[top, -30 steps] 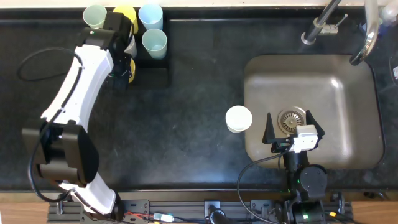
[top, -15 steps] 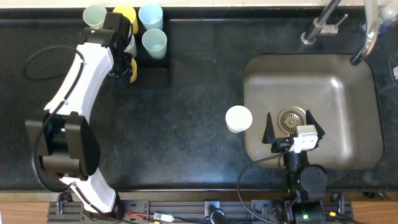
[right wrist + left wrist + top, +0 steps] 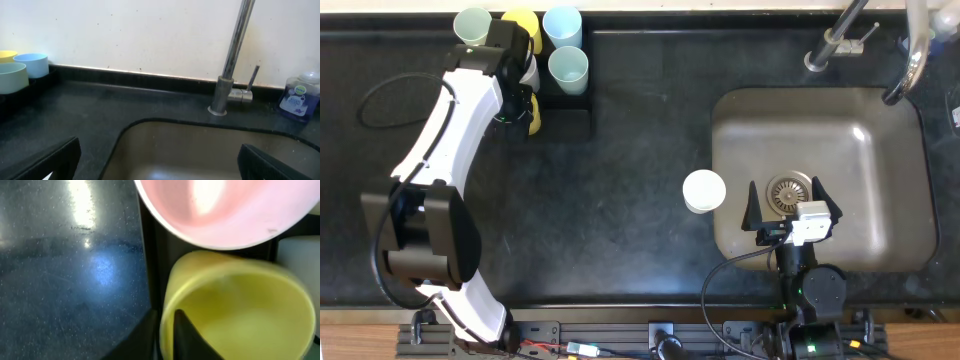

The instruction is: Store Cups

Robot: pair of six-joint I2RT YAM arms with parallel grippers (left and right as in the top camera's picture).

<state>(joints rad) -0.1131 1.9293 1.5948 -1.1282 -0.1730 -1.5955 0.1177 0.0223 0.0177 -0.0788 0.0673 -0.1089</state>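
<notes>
A black tray (image 3: 572,124) at the counter's back left holds a pale green cup (image 3: 472,25), a yellow one (image 3: 524,18), a light blue one (image 3: 562,24) and a teal one (image 3: 568,68). My left gripper (image 3: 523,108) is at the tray's left side, shut on the rim of another yellow cup (image 3: 240,310), one finger inside it and one outside. A pink cup (image 3: 225,210) stands right beside that one. A white cup (image 3: 704,190) stands alone on the counter by the sink's left rim. My right gripper (image 3: 790,205) hangs open over the sink, holding nothing.
The steel sink (image 3: 880,130) takes up the right side, with a drain (image 3: 788,190) under my right gripper and a tap (image 3: 830,45) behind. A soap bottle (image 3: 298,98) stands at the back right. Dark bare counter (image 3: 620,220) lies between tray and sink.
The left arm's elbow has swung slightly, while its gripper and the yellow cup stay at the tray. The right arm has not moved.
</notes>
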